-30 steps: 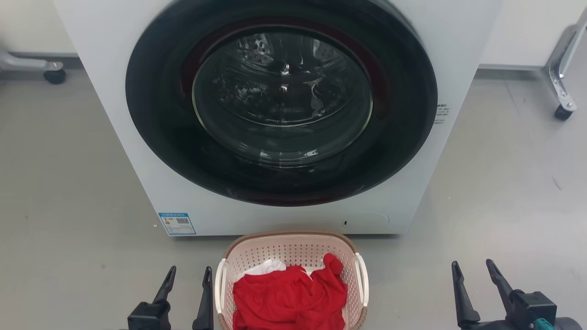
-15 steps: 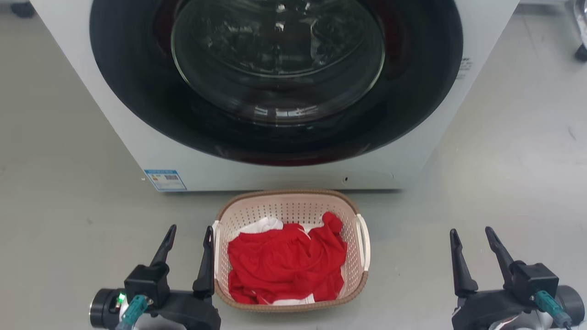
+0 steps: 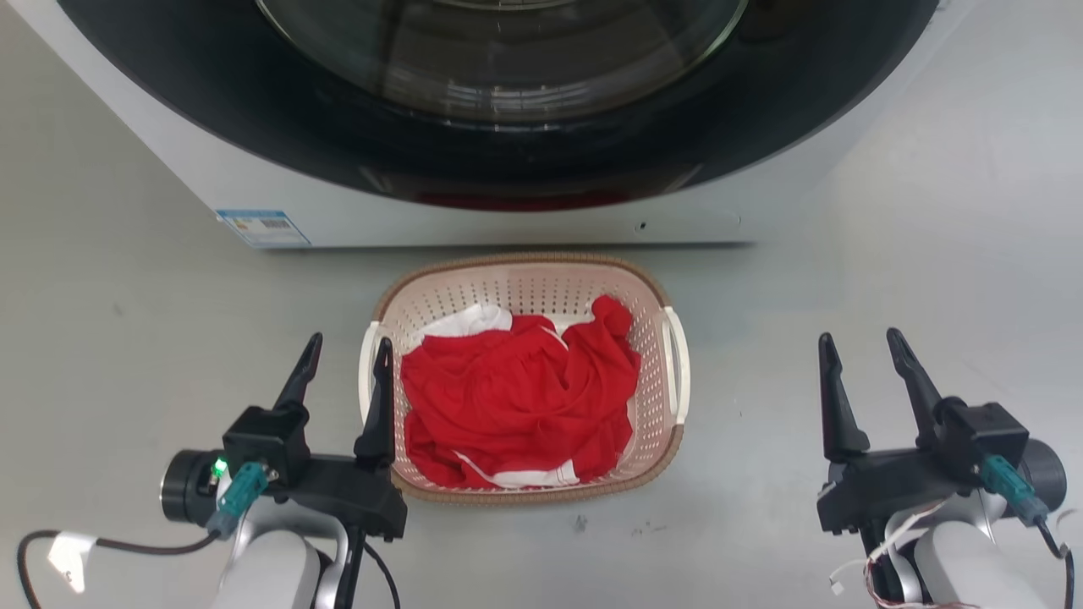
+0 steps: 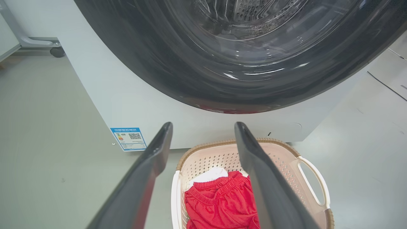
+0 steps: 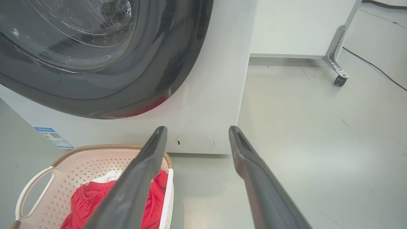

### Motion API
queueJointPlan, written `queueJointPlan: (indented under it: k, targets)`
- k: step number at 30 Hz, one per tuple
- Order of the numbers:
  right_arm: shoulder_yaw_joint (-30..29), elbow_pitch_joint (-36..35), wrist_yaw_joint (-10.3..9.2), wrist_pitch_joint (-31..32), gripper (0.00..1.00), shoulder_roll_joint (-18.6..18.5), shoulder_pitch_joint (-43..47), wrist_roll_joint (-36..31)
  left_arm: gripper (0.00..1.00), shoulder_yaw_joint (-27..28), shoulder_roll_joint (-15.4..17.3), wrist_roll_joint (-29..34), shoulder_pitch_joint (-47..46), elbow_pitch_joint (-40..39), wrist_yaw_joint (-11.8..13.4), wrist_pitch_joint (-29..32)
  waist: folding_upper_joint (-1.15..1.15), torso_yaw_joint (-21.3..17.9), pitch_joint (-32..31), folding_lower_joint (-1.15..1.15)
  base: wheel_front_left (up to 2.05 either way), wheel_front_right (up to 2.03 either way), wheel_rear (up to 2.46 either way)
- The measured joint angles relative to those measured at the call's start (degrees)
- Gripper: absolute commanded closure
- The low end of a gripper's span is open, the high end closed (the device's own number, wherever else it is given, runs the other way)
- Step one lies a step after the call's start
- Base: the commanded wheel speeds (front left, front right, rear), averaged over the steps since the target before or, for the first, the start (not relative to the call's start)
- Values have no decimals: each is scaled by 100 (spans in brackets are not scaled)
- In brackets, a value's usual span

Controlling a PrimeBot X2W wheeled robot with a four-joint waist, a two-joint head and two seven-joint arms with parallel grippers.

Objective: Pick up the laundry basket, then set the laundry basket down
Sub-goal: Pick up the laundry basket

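Pre-grasp step, judging by the pale pink-cream perforated plastic laundry basket resting on the grey floor just before the white washing machine, left gripper spread empty at its left white handle, right gripper spread empty well apart; next, presumably right arm inward, then both closing on handles.

Grey glossy floor, diffuse glare, a few scuffs. White front-load washer with a dark glass door ahead of the left hand, blue label on its lower corner. Beyond and outboard of the right hand: white panel, metal leg on a caster.
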Motion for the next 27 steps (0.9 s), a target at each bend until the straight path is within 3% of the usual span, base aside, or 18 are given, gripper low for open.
queueJointPlan:
  k: [10,27]
  targets:
    - [126,391,59,167,0,175,-664,-21,0,66,-2,-86,-718,682,-227,87,0,-54,759,0,0,0,0]
    - [537,1622,355,606,0,563,-1814,-23,0,181,-32,-542,-1859,2294,-728,1016,0,-120,1496,0,0,0,0]
